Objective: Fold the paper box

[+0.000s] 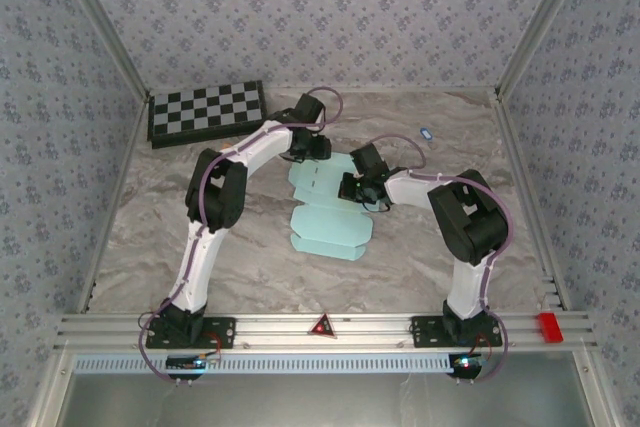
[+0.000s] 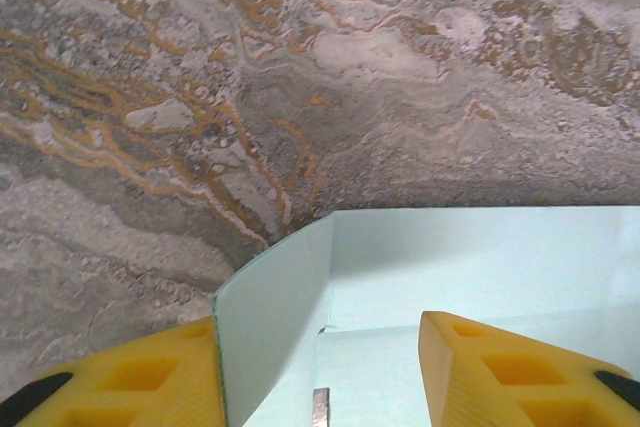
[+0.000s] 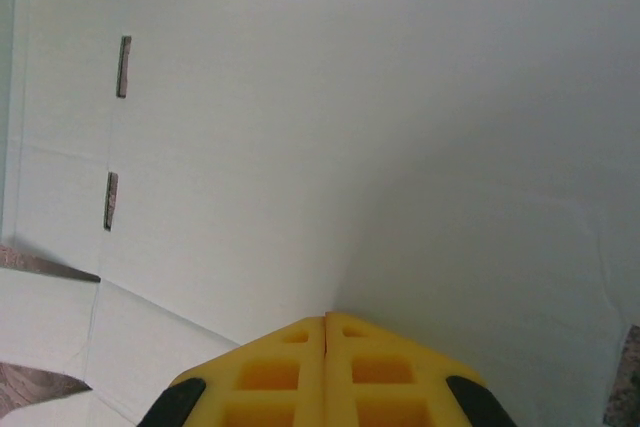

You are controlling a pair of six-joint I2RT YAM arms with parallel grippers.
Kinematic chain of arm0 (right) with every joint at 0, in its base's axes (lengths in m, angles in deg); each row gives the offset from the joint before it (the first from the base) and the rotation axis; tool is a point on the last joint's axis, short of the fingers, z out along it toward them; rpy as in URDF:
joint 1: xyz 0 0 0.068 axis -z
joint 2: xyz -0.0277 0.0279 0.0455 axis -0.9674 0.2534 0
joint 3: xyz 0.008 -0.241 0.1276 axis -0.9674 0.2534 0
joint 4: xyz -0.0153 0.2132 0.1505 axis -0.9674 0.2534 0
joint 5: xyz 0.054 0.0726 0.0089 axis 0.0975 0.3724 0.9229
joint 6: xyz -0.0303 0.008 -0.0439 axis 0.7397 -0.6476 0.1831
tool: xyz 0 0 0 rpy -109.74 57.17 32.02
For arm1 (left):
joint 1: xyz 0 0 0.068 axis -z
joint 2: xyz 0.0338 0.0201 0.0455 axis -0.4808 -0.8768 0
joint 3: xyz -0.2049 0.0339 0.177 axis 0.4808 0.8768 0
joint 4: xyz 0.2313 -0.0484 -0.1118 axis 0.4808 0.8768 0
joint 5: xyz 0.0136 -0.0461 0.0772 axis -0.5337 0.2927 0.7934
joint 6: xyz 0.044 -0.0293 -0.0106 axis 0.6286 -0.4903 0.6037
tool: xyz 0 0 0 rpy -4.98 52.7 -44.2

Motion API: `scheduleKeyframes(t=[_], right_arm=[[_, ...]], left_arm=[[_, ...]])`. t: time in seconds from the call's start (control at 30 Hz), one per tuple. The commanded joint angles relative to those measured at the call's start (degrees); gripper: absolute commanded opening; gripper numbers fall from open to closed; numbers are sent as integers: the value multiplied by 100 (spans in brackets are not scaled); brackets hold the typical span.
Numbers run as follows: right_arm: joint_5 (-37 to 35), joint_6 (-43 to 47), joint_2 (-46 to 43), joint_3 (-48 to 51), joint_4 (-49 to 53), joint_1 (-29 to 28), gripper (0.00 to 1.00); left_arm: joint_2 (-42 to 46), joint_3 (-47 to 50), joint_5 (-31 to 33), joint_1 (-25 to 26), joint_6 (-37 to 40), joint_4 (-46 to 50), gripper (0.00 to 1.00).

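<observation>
Lying flat mid-counter, the paper box [image 1: 330, 232] is showing as thin pale-blue card, die-cut with rounded flaps and narrow slots. The left gripper [image 2: 318, 337] is standing spread, its yellow wedge-shaped fingers [image 2: 150, 377] flanking one raised flap, which is just beside the left finger. The right gripper [image 3: 327, 322], pressed together, is pointing at smooth card. The marbled grey-brown counter [image 1: 430, 257] is lying beneath.

paper box [image 1: 330, 232] central, checkerboard [image 1: 207, 112] behind-left
</observation>
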Motion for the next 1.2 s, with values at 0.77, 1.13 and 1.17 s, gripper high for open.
scheduleKeyframes(t=[0.77, 1.13, 1.17], right_arm=[[133, 55, 410, -55, 489, -83, 4], [98, 80, 404, -37, 520, -85, 4], [93, 81, 397, -37, 530, -85, 4]], left_arm=[[-344, -662, -1162, -30, 435, 69, 31], [-571, -864, -1512, -44, 370, 192, 33], [-564, -869, -1521, -47, 369, 195, 33]])
